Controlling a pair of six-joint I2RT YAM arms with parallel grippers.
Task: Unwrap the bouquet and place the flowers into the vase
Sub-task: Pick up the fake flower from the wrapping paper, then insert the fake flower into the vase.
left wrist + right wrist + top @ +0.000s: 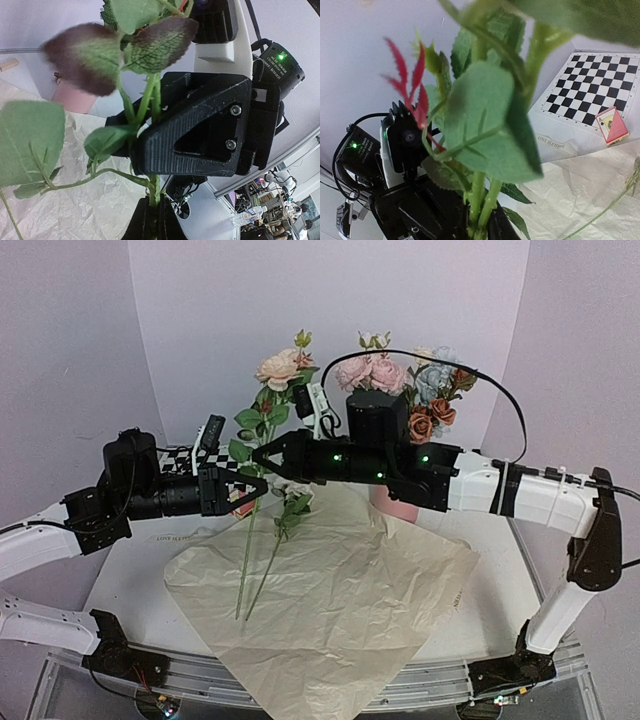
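Both grippers grip the same pair of green flower stems (246, 560) above the spread peach paper (340, 610). My left gripper (262, 483) is shut on the stems low down; the left wrist view shows its fingers (142, 225) pinching them (154, 187). Just above, my right gripper (256, 456) is shut on them too, the two stems (485, 200) wedged between its fingers. A peach rose (277, 368) tops this bunch. The pink vase (395, 505) stands behind the right arm, mostly hidden, with pink, blue and rust flowers (385, 373) in it.
A checkerboard (600, 95) lies at the back left with a red card (612, 125) at its corner. The crinkled paper covers most of the table's middle and front. The right forearm (520, 490) stretches across above the table in front of the vase.
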